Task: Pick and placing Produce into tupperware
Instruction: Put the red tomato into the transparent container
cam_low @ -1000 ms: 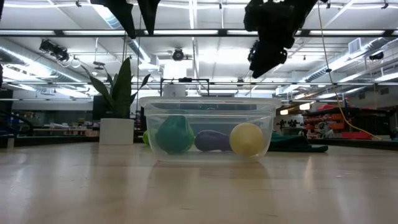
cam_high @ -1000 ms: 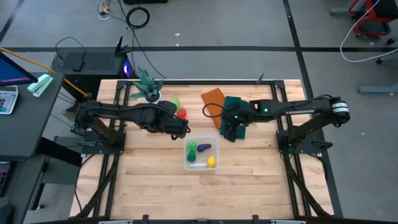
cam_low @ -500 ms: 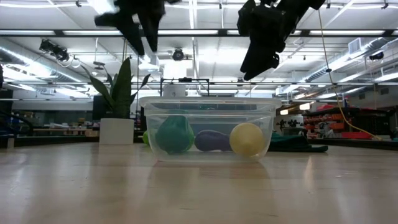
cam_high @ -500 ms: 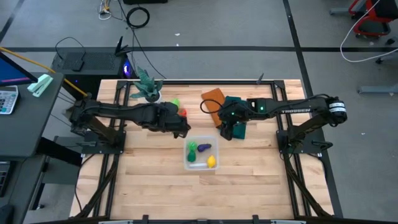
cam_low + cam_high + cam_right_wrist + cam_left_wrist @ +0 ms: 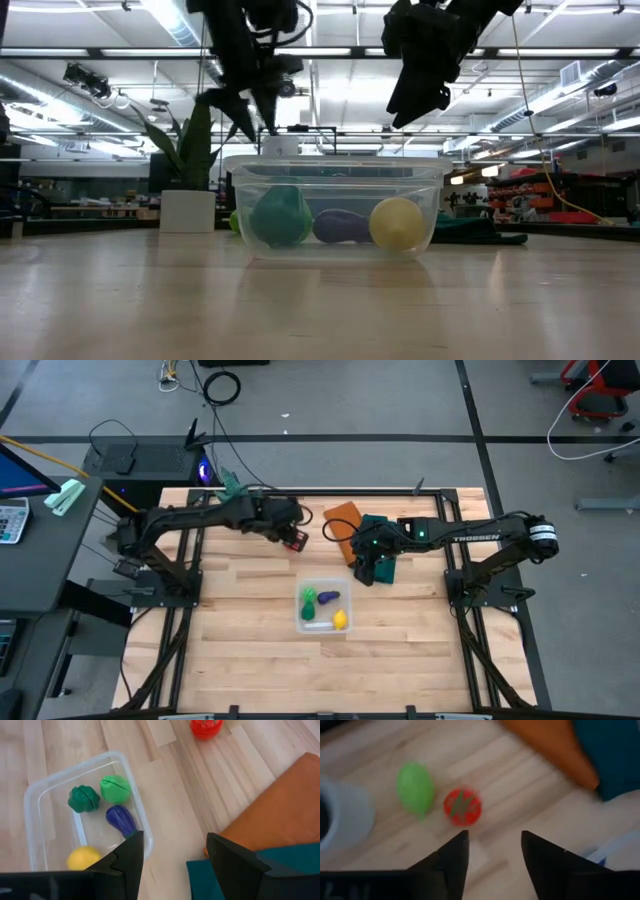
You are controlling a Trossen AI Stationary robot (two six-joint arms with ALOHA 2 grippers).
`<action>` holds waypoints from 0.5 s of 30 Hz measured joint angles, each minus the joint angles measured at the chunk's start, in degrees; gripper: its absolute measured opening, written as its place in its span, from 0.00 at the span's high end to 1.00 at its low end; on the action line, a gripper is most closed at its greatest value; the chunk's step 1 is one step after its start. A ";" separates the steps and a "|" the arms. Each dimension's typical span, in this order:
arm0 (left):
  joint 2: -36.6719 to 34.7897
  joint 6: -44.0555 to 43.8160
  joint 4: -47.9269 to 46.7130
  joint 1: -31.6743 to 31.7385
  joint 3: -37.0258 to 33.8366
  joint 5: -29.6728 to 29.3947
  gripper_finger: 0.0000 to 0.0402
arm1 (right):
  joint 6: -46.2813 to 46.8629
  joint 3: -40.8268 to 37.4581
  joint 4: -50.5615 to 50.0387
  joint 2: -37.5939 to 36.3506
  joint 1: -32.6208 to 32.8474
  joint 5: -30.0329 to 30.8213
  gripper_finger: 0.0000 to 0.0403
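The clear square tupperware [image 5: 323, 610] sits mid-table and holds a dark green toy [image 5: 84, 799], a green one [image 5: 115, 788], a purple one [image 5: 120, 818] and a yellow one [image 5: 85, 857]. A red toy [image 5: 462, 806] and a light green toy [image 5: 415, 787] lie on the wood near the white pot [image 5: 340, 815]. My left gripper [image 5: 492, 852] hangs open well above the red toy [image 5: 297, 544], touching nothing. My right gripper [image 5: 182, 857] is open and waits above the dark green cloth [image 5: 378, 550], to the right of the container.
An orange folded cloth [image 5: 345, 520] and the dark green cloth lie toward the far right of the table. The potted plant [image 5: 232, 485] stands at the far edge, partly under my left arm. Bare wood stretches along the near side of the container.
My left gripper has swung from beside the container's far left corner toward the table's far edge, ending over the red toy, and it shows lower in the low view. Its fingers stay open. The toys and the container have not moved.
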 joint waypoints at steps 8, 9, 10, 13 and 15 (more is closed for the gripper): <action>3.58 9.20 2.97 4.40 0.02 6.50 0.37 | 1.52 0.02 0.10 -0.04 0.10 -0.11 0.56; 4.38 10.14 3.02 4.62 0.02 7.02 0.35 | 1.56 0.02 0.12 -0.04 0.09 -0.11 0.56; 5.12 10.87 2.80 4.78 0.02 7.47 0.34 | 1.67 0.02 0.27 -0.04 0.09 -0.11 0.56; 7.44 13.42 2.56 4.97 0.02 7.84 0.32 | 2.16 0.02 0.39 -0.04 0.09 -0.11 0.56; 8.79 14.55 2.13 5.15 0.02 7.85 0.31 | 2.43 0.02 0.37 -0.04 0.09 -0.11 0.56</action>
